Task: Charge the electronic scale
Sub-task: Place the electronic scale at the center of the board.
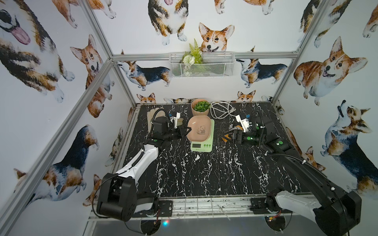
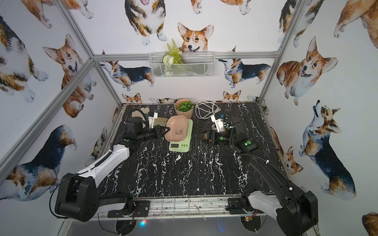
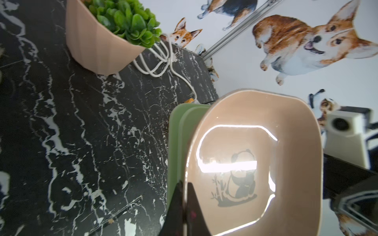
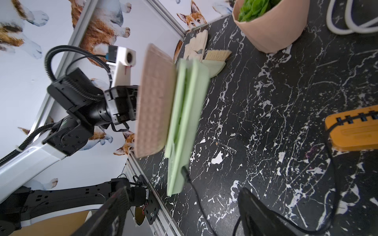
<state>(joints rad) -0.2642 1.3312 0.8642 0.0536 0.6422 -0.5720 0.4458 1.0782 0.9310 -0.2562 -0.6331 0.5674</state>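
Left tool (image 1: pixel 188 130) is closed on the rim of the pink tray (image 1: pixel 199 130). The left wrist view shows both fingers (image 3: pixel 192 206) pinching the rim, one each side.

The tray carries a panda-with-bamboo print (image 3: pixel 239 179) and no words. In the right wrist view it is tilted up off the base on the left tool's side, with its waffle-pattern underside showing.

The electronic scale (image 1: pixel 202 145) is pale green and sits on the table just below frame centre in both top views, with its display (image 1: pixel 196 145) toward the lower edge. The print under the display is too small to read.

Right tool (image 1: pixel 232 136) is right of the scale and well apart from it. Its jaws are wide open and hold nothing; the fingers (image 4: pixel 114 210) stand far apart in its wrist view.

A black cable (image 4: pixel 194 190) meets the scale's side edge and loops round toward the orange power strip (image 4: pixel 351 130). I see no readable marking on the strip.

The table (image 1: pixel 194 177) is black marble-look with white veining. Along its back edge are:
- a pink pot with a green plant (image 1: pixel 200 107)
- a coiled white cord (image 1: pixel 221 110)
- pale gloves (image 1: pixel 152 116)
- a brush (image 4: pixel 217 55) in a green dustpan (image 4: pixel 214 68)

The walls are white corgi-print on an aluminium frame (image 1: pixel 98 69). A white wire basket (image 1: pixel 216 67) with fake greenery hangs on the back wall, upper centre.
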